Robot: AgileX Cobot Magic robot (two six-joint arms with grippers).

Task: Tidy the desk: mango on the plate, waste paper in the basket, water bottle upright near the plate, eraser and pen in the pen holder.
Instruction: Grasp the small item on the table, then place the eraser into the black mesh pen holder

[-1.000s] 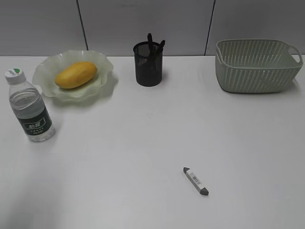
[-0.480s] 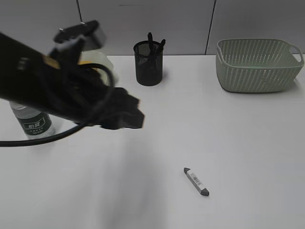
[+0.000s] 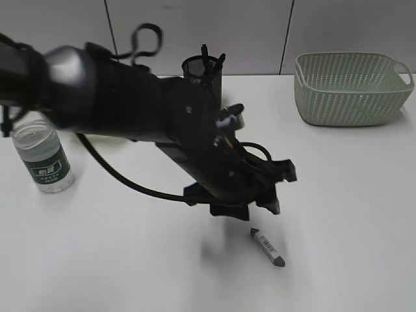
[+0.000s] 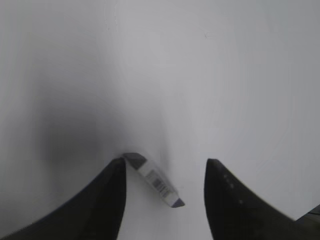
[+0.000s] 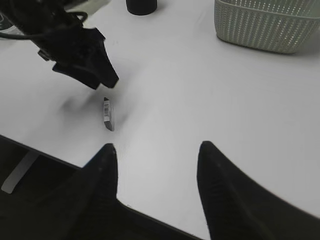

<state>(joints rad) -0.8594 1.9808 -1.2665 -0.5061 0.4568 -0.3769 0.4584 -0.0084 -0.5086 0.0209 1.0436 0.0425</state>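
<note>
The eraser (image 3: 268,247), a small white bar with dark ends, lies on the white desk (image 3: 357,195) at the front middle. My left gripper (image 3: 250,209) is open and hovers just above it; in the left wrist view the eraser (image 4: 154,179) lies between the open jaws (image 4: 165,162), its one end by the left finger. The water bottle (image 3: 45,156) stands upright at the left. The black pen holder (image 3: 203,70), with dark pens in it, shows behind the arm. The basket (image 3: 351,88) is at the back right. My right gripper (image 5: 156,146) is open and empty. The mango, plate and waste paper are hidden.
The left arm stretches across the left and middle of the desk and covers the back left. In the right wrist view the eraser (image 5: 107,114), the left gripper (image 5: 85,55), the basket (image 5: 265,25) and the desk's near edge show.
The left arm has swung in from the left and come down over the eraser. It now hides the plate and mango. The eraser has not moved.
</note>
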